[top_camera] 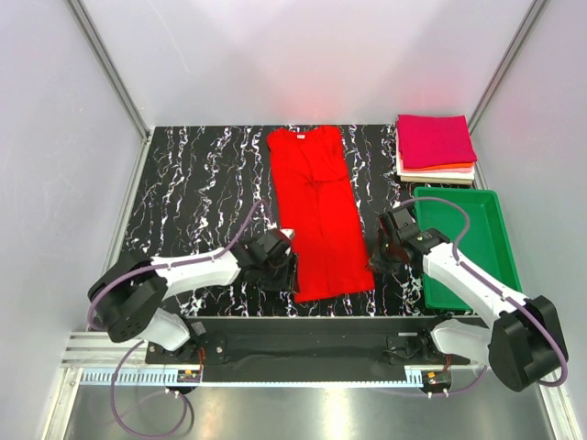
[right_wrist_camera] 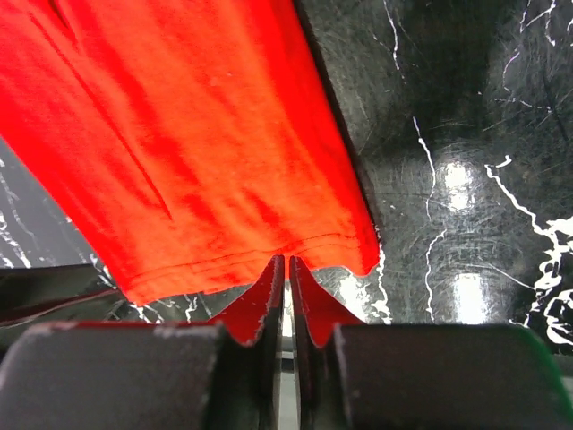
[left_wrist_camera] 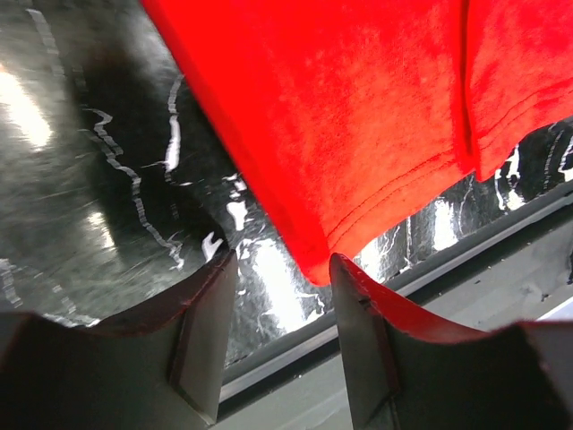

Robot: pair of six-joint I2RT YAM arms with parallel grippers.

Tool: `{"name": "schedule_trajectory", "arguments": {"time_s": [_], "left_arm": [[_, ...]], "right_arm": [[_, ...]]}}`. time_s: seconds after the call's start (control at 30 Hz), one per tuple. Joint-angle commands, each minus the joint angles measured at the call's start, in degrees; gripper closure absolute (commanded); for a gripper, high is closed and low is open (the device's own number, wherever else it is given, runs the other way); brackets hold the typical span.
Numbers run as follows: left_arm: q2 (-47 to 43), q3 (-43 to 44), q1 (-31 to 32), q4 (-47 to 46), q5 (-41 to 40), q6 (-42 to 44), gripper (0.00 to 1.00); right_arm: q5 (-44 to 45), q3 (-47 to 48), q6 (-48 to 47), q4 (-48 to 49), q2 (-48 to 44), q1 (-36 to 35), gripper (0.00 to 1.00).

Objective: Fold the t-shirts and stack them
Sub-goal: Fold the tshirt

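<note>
Left jaws: released. The fingers stood apart with nothing between them, and the near left corner of the hem lay just ahead of the gap.
Right jaws: pressed almost together with only a thin slit left, the tips right at the hem's edge. I could not tell whether any cloth was nipped.
Red t-shirt: lay flat on the worktop between my two arms as a long narrow strip, collar at the far end and hem at the near edge. The sides looked already folded in.
Handling: I judged it light, limp and easy to wrinkle. It had no stiffness of its own, so lifted by one point it would sag and the layers would slide apart.
Where to hold: I judged the two near hem corners best — each pinched low, through every layer, and raised together so the fold stayed square.
Folded t-shirts: a neat stack with magenta on top and orange and white below. It sat at the far right of the worktop, just beyond the green tray and well apart from the red one.
</note>
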State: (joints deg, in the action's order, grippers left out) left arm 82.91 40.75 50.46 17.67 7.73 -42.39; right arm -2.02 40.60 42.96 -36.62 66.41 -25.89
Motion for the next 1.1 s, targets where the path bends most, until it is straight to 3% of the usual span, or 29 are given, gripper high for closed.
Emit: {"name": "schedule_trajectory", "arguments": {"time_s": [0.0, 0.1, 0.13, 0.23, 0.27, 0.57, 0.8, 0.83, 0.93, 1.07], "left_arm": [[2.59, 0.29, 1.31, -4.75, 0.97, -1.2, 0.51], [4.27, 0.21, 1.57, -4.75, 0.89, -1.38, 0.59], [4.45, 0.03, 1.49, -4.4, 0.54, -1.46, 0.73], [2.7, -0.67, 1.49, -0.02, -3.41, -1.73, 0.96], [0.69, -1.02, 1.49, 1.39, -4.72, -1.99, 1.0], [-7.59, -5.07, 1.22, 9.57, -12.03, -4.89, 1.0], [-10.93, -5.51, -0.53, 12.65, -13.44, -5.33, 0.82], [-11.37, -5.51, -0.71, 12.82, -13.53, -5.42, 0.74], [-13.21, -5.51, -0.8, 12.56, -13.0, -5.33, 0.63], [-14.97, -5.16, -0.8, 11.77, -11.77, -5.42, 0.55]], "right_arm": [[0.53, 2.03, 0.02, -3.45, -1.29, -0.65, 0.86], [0.35, 1.33, -0.24, -3.98, -1.81, -0.57, 0.83], [0.35, 1.06, -0.24, -4.16, -1.99, -0.57, 0.82], [-2.01, 0.89, -0.86, -4.42, -1.55, -0.65, 0.81], [-2.54, 0.62, -0.95, -4.42, -1.46, -0.83, 0.8], [-6.15, -2.71, 3.44, 0.49, -0.76, -7.5, 0.67], [-5.8, -5.44, 7.22, 5.42, 2.32, -12.25, 0.64], [-5.45, -5.7, 7.49, 5.42, 2.14, -12.6, 0.64], [-5.45, -7.37, 8.37, 6.38, 1.35, -12.96, 0.64], [-5.8, -8.87, 8.63, 8.31, 1.88, -13.22, 0.64]]}}
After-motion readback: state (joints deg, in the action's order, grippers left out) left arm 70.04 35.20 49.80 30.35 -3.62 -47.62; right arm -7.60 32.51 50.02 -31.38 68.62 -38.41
